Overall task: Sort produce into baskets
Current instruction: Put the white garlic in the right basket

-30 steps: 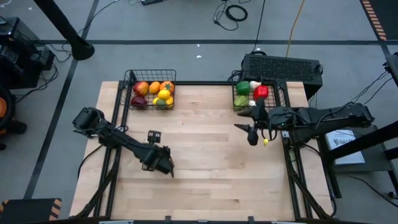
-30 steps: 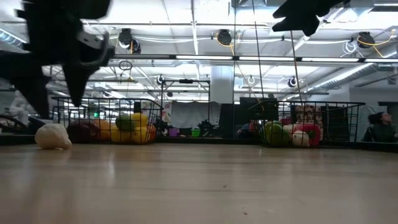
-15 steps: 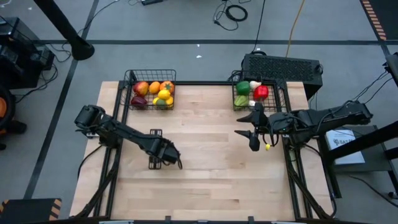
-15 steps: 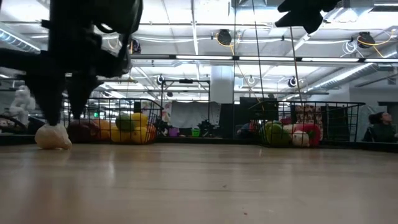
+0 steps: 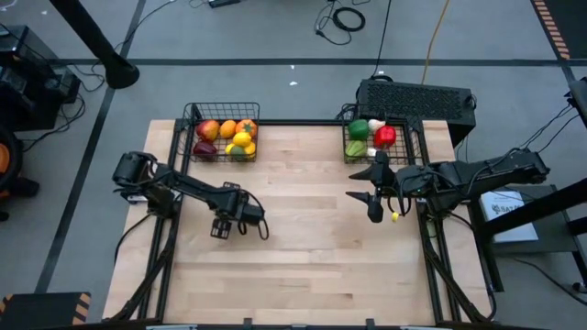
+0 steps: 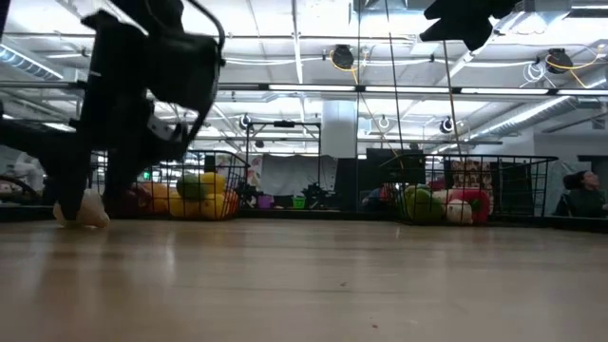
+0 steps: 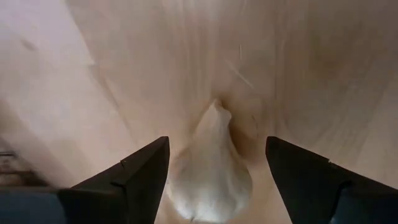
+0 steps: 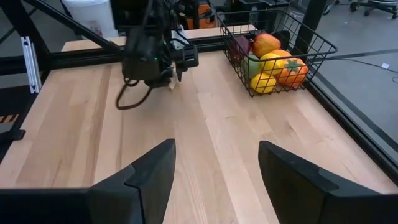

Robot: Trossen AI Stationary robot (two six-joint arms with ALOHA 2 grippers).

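Observation:
A white garlic bulb (image 7: 208,168) lies on its side on the wooden table (image 5: 303,247), left of the middle. My left gripper (image 7: 211,180) points steeply down over it, open, one finger on each side. The low view shows the garlic (image 6: 90,209) between the dark fingers of my left gripper (image 6: 90,190). In the high view my left gripper (image 5: 227,200) hides it. My right gripper (image 8: 214,180) hangs open and empty above the table's right side (image 5: 365,191). The left basket (image 5: 223,109) holds the red, orange and yellow produce (image 5: 229,137). The right basket (image 6: 513,185) holds green, white and red pieces (image 5: 371,139). My left gripper stands astride the garlic from above. One finger (image 7: 140,177) lies right beside the bulb's side (image 7: 174,180), and I cannot tell whether it touches. The other finger (image 7: 298,174) is clear of it. The garlic rests on the table.
A black box with vents (image 5: 417,96) stands behind the right basket. Black frame rails (image 5: 174,229) run along the table's left and right sides. Bare wood stretches across the middle and the near half of the table.
My left gripper has swung toward the table's far edge and come down over the garlic, tipping more steeply downward. Its fingers now stand on either side of the bulb. The garlic has stayed where it was.

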